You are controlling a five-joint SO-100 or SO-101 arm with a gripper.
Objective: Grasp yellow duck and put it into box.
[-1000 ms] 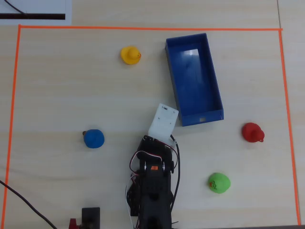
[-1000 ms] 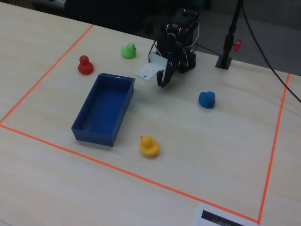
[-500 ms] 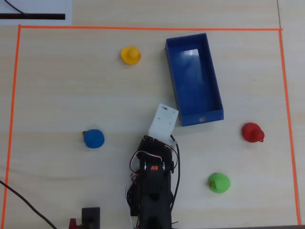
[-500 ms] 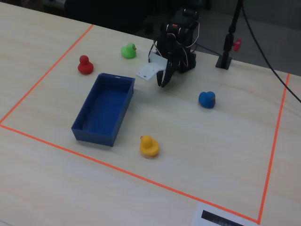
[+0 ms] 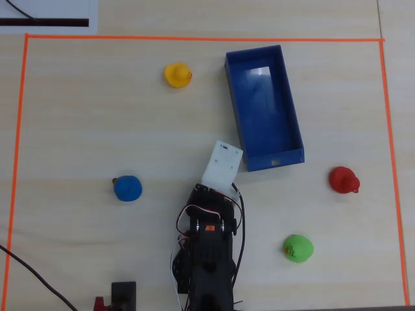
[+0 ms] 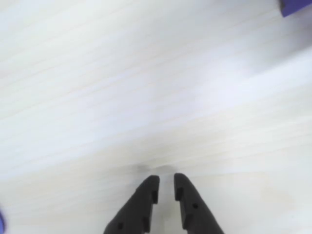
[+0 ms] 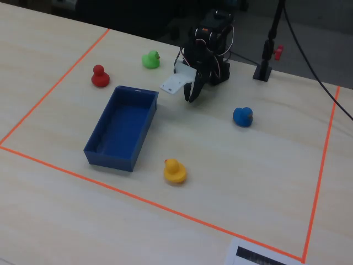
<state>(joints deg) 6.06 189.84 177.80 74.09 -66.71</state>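
Observation:
The yellow duck (image 5: 177, 74) sits on the table at the far left of the box in the overhead view, and near the front in the fixed view (image 7: 175, 170). The box (image 5: 266, 110) is a long blue tray, empty, also seen in the fixed view (image 7: 118, 130); only its corner (image 6: 295, 6) shows in the wrist view. My gripper (image 6: 165, 178) hangs over bare table with its jaws almost together and nothing between them. In the fixed view it (image 7: 192, 96) is just right of the box's far end, well away from the yellow duck. In the overhead view the white wrist plate (image 5: 222, 163) hides the fingers.
A blue duck (image 5: 128, 188) lies left of the arm, a red duck (image 5: 343, 179) right of the box, and a green duck (image 5: 298, 248) at the near right. Orange tape (image 5: 19, 129) frames the work area. A black stand (image 7: 265, 69) is beside the arm's base.

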